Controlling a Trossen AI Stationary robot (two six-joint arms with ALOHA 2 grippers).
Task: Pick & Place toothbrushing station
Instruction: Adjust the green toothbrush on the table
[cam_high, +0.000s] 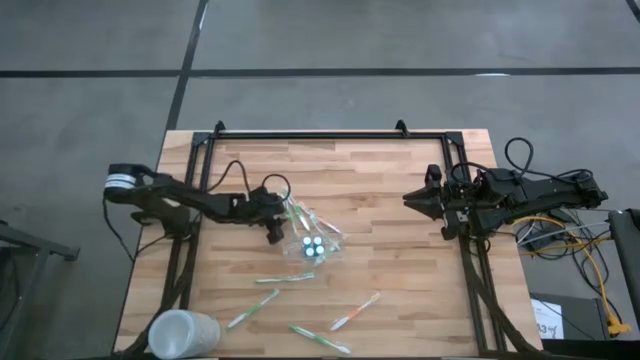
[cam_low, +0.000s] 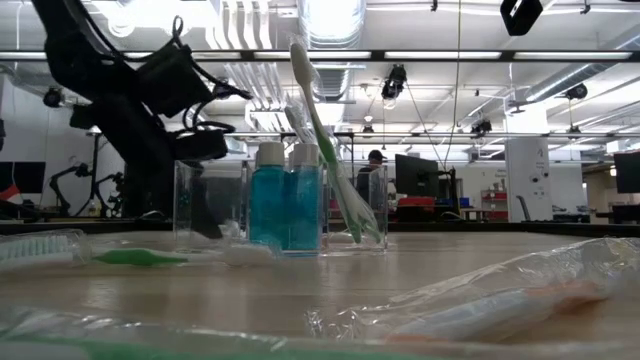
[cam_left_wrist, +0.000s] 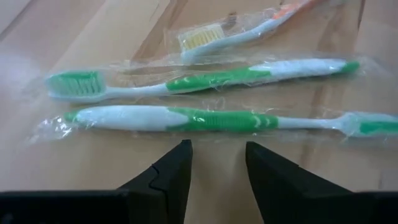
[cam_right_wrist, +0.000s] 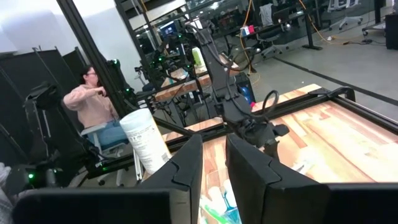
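High view, holder (cam_high: 314, 245): mid-table, brush and blue tubes (cam_low: 285, 205) inside.
Left gripper (cam_high: 274, 233): beside holder, fingers apart, empty.
Right gripper (cam_high: 408, 198): right side, fingers slightly parted, empty.
Loose brushes (cam_high: 355, 311): near edge.

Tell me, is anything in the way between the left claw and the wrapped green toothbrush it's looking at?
Nothing visible is. In the left wrist view the left gripper has its fingers apart, and only bare table lies between them and the nearest green toothbrush. A second green toothbrush and an orange one lie beyond it.
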